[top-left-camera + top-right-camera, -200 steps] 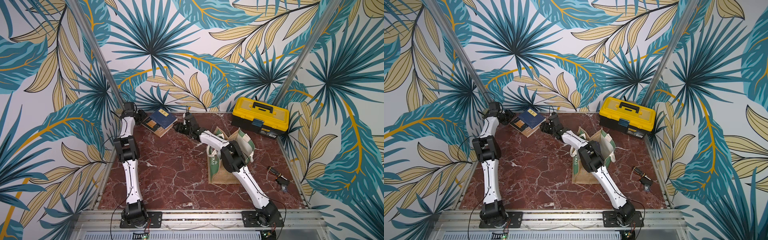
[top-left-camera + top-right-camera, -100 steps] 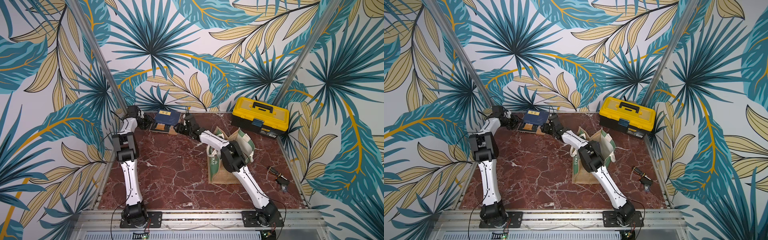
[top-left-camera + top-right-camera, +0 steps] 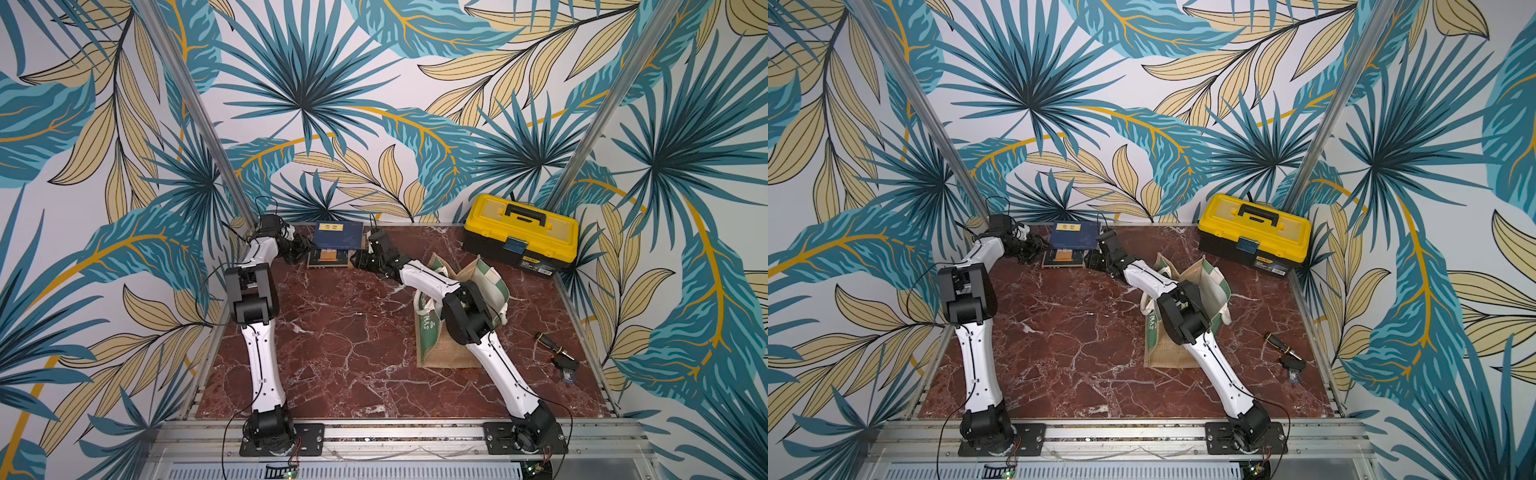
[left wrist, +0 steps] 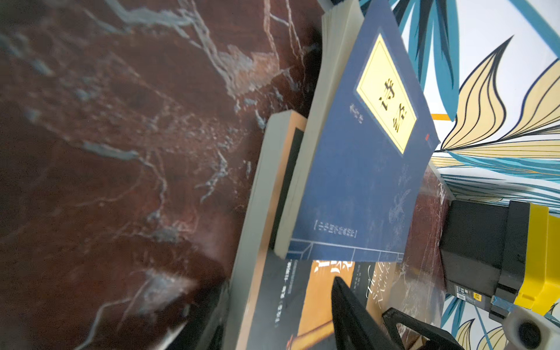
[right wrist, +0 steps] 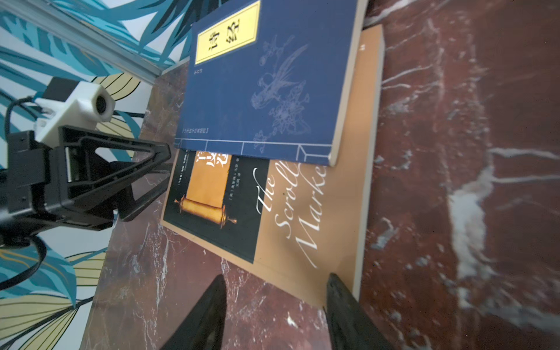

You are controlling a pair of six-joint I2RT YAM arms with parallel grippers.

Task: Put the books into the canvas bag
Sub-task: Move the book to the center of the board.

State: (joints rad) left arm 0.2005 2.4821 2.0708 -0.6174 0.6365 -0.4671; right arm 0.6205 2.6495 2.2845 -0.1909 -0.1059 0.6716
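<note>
books turned square since prior | L fingers, R fingers flank them, apart, prob. touching

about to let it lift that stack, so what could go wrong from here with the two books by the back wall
1. The navy book lies loose and offset on the tan book. With the left gripper and right gripper open at the lower book's edges, a lift may slide the top one off.
2. The canvas bag stands partly under the right arm's elbow, so a swing toward it could knock it over.
</note>
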